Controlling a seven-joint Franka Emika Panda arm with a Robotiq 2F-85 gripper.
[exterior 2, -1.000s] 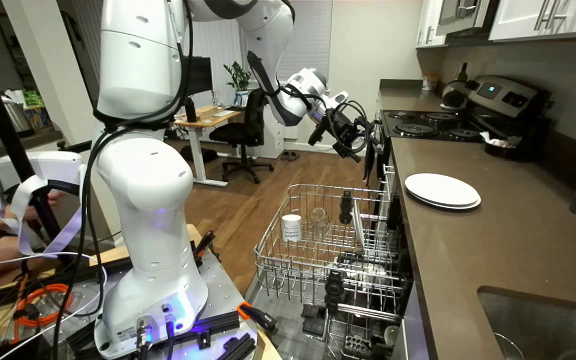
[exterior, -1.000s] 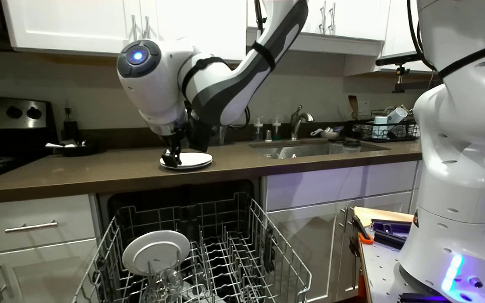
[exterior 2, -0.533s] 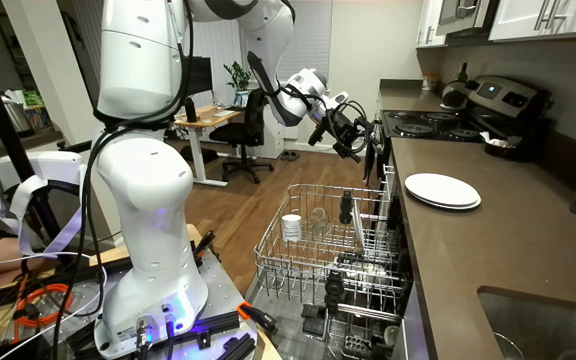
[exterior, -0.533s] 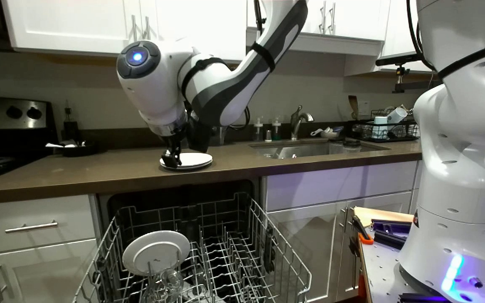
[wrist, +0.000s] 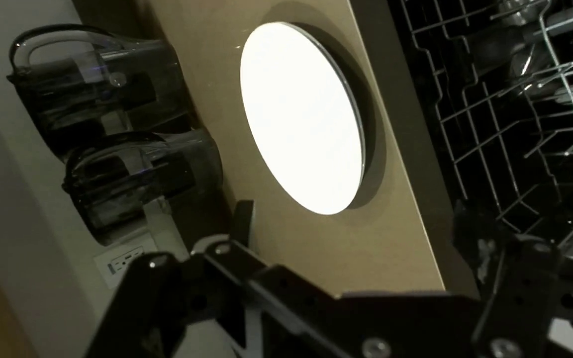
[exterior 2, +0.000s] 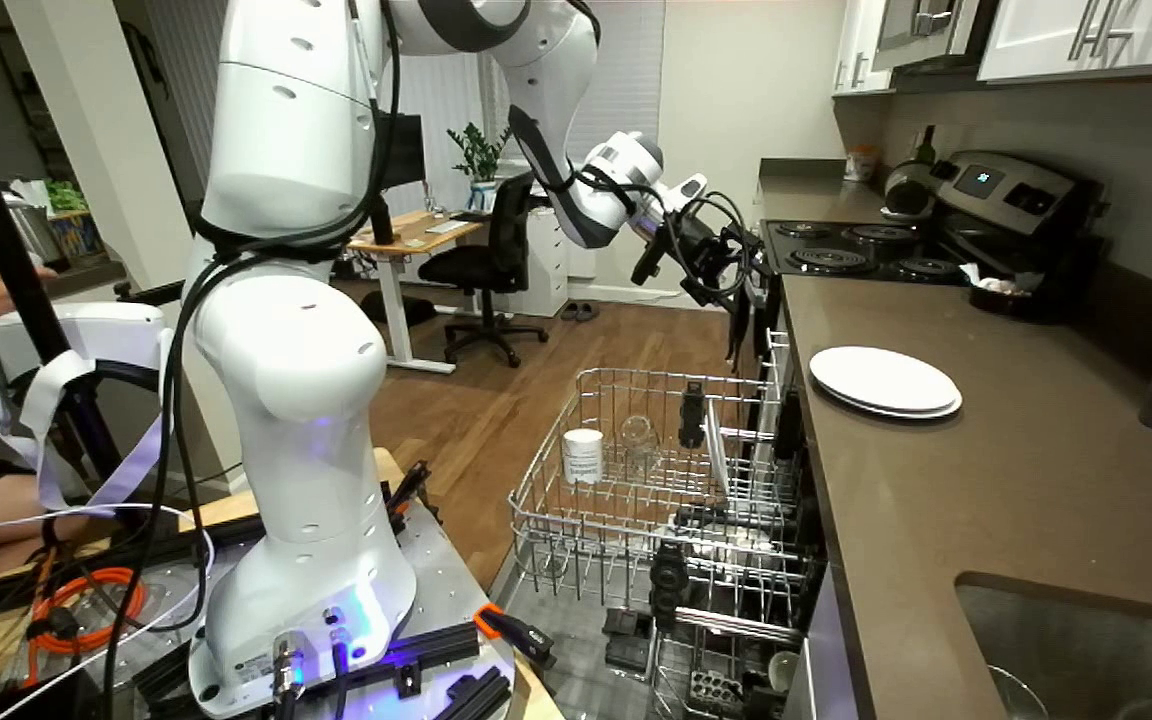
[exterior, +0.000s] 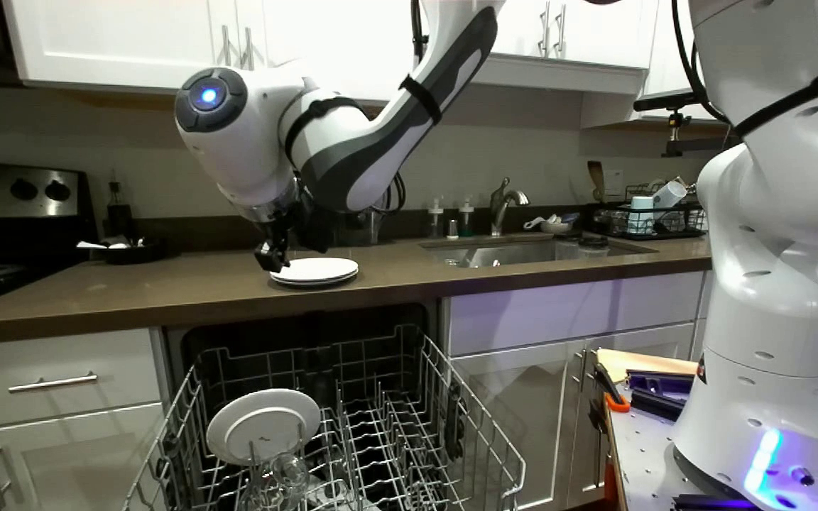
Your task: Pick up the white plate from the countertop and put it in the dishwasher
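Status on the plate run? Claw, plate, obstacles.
Claw open, holding nothing. White plate flat on countertop, near front edge. Possible snags: see-through pitchers behind it, another dish already in dishwasher.

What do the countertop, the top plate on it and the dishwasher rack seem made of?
Countertop: perhaps stone or laminate; smooth brown, soft sheen. Top plate: probably ceramic, smooth, by its even white face; plastic possible. Dishwasher rack: likely metal wire, perhaps coated; thin grey rods catch light.

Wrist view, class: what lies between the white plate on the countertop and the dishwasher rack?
The wrist view shows a strip of countertop, then its dark front edge, between the white plate and the dishwasher rack.
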